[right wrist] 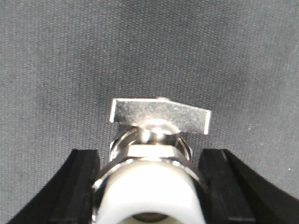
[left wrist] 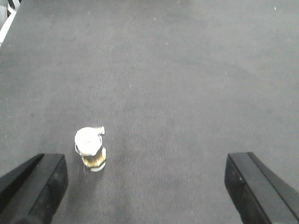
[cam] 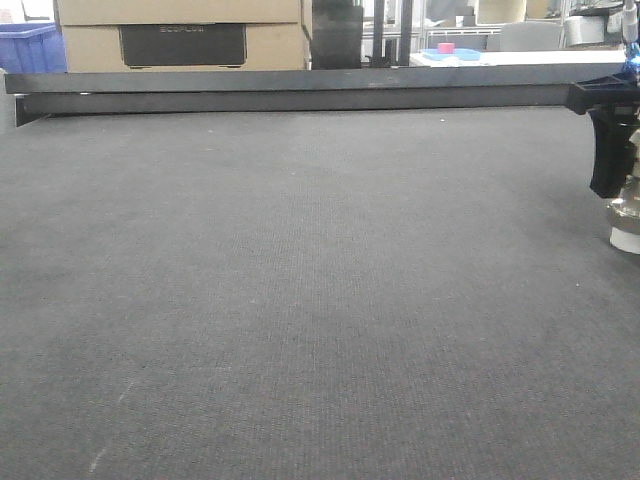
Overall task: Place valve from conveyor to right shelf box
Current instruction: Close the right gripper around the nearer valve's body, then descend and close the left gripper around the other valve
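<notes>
The dark grey woven conveyor [cam: 300, 300] fills the front view, with its black rail [cam: 300, 95] along the far edge. My right gripper [cam: 612, 150] hangs at the far right edge with the silvery valve [cam: 626, 215] at its tips. In the right wrist view the valve [right wrist: 154, 186] sits between the black fingers [right wrist: 81, 186] of my right gripper [right wrist: 149, 161], which press on its body; its flat lever points away. My left gripper [left wrist: 145, 161] is open wide and empty above the belt [left wrist: 177, 70]. A valve [left wrist: 91, 148] stands upright near its left finger, untouched.
Cardboard boxes [cam: 180, 35] and a blue bin [cam: 28, 45] stand behind the rail. A white table with a blue plate and a pink object [cam: 446, 49] is at the back right. A white edge [left wrist: 6, 28] shows at the belt's upper left in the left wrist view.
</notes>
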`<state>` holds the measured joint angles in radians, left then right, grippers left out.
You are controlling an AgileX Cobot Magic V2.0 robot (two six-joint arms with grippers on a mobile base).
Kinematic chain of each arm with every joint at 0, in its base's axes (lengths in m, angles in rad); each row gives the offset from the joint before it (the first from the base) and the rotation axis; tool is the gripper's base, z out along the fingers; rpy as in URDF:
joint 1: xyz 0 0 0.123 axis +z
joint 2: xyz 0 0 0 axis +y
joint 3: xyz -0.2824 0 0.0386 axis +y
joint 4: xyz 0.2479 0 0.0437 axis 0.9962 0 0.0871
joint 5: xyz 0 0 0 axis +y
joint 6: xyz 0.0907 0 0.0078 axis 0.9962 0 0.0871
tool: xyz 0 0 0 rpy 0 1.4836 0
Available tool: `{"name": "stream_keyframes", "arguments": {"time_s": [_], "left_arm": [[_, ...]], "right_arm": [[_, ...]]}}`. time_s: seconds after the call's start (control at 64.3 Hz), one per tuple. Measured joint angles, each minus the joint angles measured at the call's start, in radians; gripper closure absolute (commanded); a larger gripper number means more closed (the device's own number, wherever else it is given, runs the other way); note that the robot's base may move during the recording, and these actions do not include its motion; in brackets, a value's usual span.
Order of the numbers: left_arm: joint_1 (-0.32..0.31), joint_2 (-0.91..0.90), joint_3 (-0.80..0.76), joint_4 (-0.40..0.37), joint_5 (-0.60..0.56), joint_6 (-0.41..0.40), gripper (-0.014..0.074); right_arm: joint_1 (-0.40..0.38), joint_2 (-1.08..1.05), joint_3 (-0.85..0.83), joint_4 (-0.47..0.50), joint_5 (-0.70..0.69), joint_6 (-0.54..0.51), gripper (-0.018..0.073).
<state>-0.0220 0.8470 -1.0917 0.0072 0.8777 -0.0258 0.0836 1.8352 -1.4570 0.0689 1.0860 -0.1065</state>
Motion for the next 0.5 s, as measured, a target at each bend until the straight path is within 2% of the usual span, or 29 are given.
{"name": "stream_keyframes", "arguments": {"time_s": [0.187, 0.373, 0.497], "left_arm": [[0.004, 0.03, -0.037, 0.0, 0.098, -0.017, 0.0017], [0.036, 0.158, -0.169, 0.002, 0.247, -0.021, 0.0017], [0.073, 0.269, -0.277, 0.002, 0.323, 0.026, 0.0017]], "right_arm": [[0.0, -0.063, 0.002, 0.0, 0.005, 0.0, 0.0711], [0.0, -0.182, 0.002, 0.0, 0.002, 0.0, 0.0711], [0.0, -0.252, 0.032, 0.0, -0.004, 0.0, 0.0711]]}}
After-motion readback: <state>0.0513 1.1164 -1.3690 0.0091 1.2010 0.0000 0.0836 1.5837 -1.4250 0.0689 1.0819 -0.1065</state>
